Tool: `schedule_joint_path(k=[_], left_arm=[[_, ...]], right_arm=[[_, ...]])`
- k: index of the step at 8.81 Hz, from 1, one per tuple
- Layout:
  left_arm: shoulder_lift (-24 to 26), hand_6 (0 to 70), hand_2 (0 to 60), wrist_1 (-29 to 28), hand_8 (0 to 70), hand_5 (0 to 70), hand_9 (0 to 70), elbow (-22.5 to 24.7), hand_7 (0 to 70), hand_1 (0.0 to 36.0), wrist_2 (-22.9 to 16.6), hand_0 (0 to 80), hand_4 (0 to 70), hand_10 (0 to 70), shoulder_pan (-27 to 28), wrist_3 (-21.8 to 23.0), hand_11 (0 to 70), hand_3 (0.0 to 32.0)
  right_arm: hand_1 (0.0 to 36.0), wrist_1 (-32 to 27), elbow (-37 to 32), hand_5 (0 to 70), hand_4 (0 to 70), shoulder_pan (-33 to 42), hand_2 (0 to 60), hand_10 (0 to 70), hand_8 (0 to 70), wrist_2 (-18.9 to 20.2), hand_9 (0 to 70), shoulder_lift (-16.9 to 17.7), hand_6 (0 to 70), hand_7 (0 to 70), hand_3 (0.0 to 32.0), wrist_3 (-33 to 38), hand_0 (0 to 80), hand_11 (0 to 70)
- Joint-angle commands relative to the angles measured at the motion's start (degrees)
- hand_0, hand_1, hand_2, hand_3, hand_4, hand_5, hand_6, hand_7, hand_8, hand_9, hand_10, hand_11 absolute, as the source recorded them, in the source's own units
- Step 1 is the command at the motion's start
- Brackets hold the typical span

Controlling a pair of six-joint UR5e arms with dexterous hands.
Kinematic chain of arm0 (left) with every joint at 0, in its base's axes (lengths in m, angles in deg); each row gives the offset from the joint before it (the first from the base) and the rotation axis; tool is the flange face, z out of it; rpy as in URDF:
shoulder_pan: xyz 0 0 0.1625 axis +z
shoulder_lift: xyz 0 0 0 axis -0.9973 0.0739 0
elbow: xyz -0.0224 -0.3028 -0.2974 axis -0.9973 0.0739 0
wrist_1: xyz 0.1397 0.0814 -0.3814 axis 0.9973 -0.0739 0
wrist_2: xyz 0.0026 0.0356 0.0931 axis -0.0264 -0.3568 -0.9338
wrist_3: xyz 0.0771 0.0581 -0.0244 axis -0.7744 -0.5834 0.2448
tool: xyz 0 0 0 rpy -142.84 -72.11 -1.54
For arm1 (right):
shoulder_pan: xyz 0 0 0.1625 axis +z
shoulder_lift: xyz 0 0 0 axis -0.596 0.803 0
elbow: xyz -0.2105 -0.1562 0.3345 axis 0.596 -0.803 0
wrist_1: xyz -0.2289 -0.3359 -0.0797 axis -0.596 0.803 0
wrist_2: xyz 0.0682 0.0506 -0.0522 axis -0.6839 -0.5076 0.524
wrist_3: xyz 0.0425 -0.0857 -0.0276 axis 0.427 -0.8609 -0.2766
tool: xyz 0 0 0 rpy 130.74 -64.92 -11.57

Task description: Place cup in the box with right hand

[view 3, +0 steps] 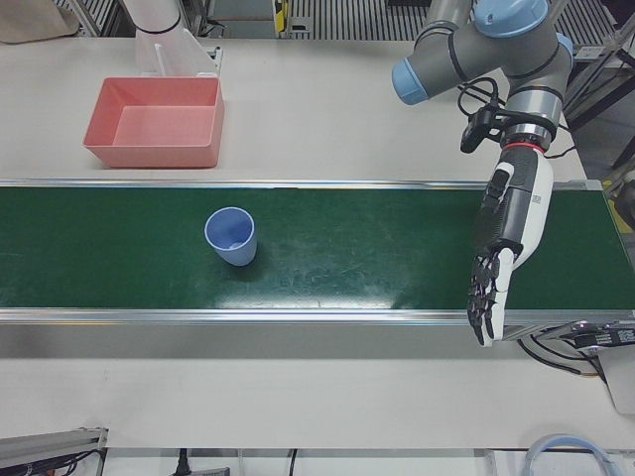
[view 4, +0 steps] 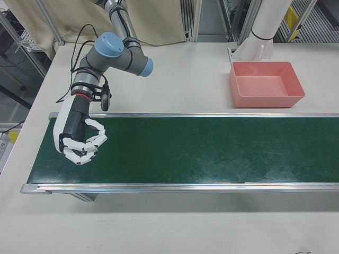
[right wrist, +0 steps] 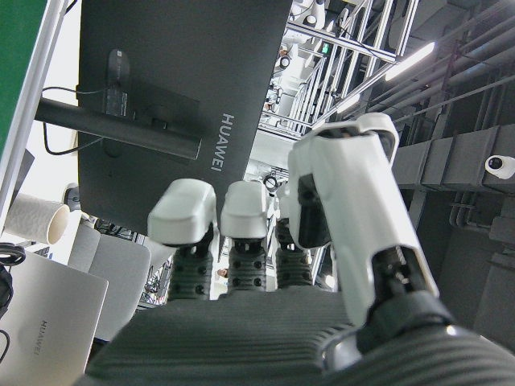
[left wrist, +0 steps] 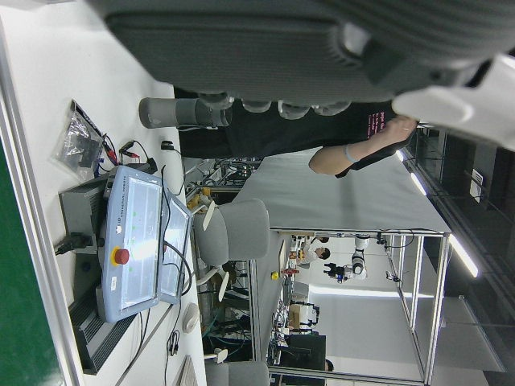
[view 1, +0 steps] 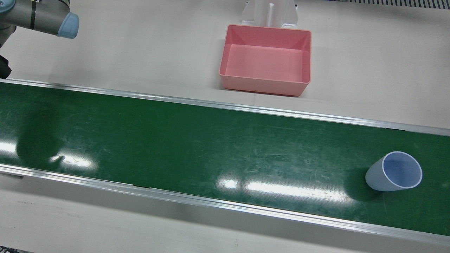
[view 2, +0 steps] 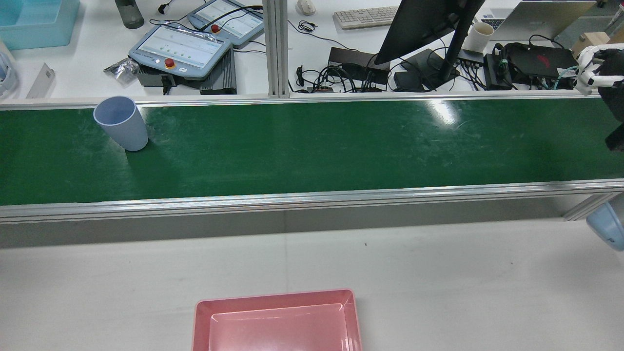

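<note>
The cup (view 3: pixel 231 236) stands upright on the green belt (view 3: pixel 347 248), open end up, well apart from both hands. The right hand (view 4: pixel 78 138) hangs over the far end of the belt from the cup, its fingers (view 4: pixel 91 143) curled inward toward the palm and closed on nothing. The left hand (view 3: pixel 501 248) hangs over the belt's other end, fingers (view 3: pixel 483 297) stretched out nearly level and slightly apart, holding nothing; the cup sits on the belt to that hand's side, nearer the box. The pink box (view 3: pixel 157 122) rests on the table (view 3: pixel 327 109) beyond the belt, away from both sets of fingers.
</note>
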Motion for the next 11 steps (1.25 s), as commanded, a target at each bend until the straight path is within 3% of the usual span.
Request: schedule_joint_path(k=[1,3,4,5,6,7,11], left_arm=[[0.0,0.0,0.0,0.0,0.0,0.0,0.0,0.0,0.0,0.0,0.0,0.0,0.0,0.0,0.0,0.0,0.0,0.0],[0.0,0.0,0.0,0.0,0.0,0.0,0.0,0.0,0.0,0.0,0.0,0.0,0.0,0.0,0.0,0.0,0.0,0.0],[0.0,0.0,0.0,0.0,0.0,0.0,0.0,0.0,0.0,0.0,0.0,0.0,0.0,0.0,0.0,0.0,0.0,0.0],[0.0,0.0,0.0,0.0,0.0,0.0,0.0,0.0,0.0,0.0,0.0,0.0,0.0,0.0,0.0,0.0,0.0,0.0],[0.0,0.0,0.0,0.0,0.0,0.0,0.0,0.0,0.0,0.0,0.0,0.0,0.0,0.0,0.0,0.0,0.0,0.0],[0.0,0.0,0.0,0.0,0.0,0.0,0.0,0.0,0.0,0.0,0.0,0.0,0.0,0.0,0.0,0.0,0.0,0.0],[0.0,0.0,0.0,0.0,0.0,0.0,0.0,0.0,0.0,0.0,0.0,0.0,0.0,0.0,0.0,0.0,0.0,0.0]], right_arm=[[36.0,0.1,-0.4,34.2,70.0,-0.1,60.0,70.0,70.0,0.0,70.0,-0.9,56.8,70.0,0.0,0.0,73.6,70.0],[36.0,0.1,-0.4,34.1,70.0,-0.2,60.0,70.0,70.0,0.0,70.0,-0.9,56.7,70.0,0.0,0.0,73.6,70.0],[36.0,0.1,-0.4,34.1,70.0,-0.2,60.0,70.0,70.0,0.0,70.0,-1.0,56.8,70.0,0.0,0.0,77.3,70.0],[36.0,0.1,-0.4,34.0,70.0,-0.2,60.0,70.0,70.0,0.0,70.0,-0.9,56.8,70.0,0.0,0.0,73.6,70.0],[36.0,0.1,-0.4,34.0,70.0,-0.2,60.0,70.0,70.0,0.0,70.0,-0.9,56.6,70.0,0.0,0.0,77.3,70.0],[36.0,0.1,-0.4,33.9,70.0,-0.2,60.0,70.0,70.0,0.0,70.0,-0.9,56.3,70.0,0.0,0.0,73.6,70.0],[36.0,0.1,-0.3,33.7,70.0,-0.1,60.0,70.0,70.0,0.0,70.0,-0.8,55.4,70.0,0.0,0.0,74.1,70.0]])
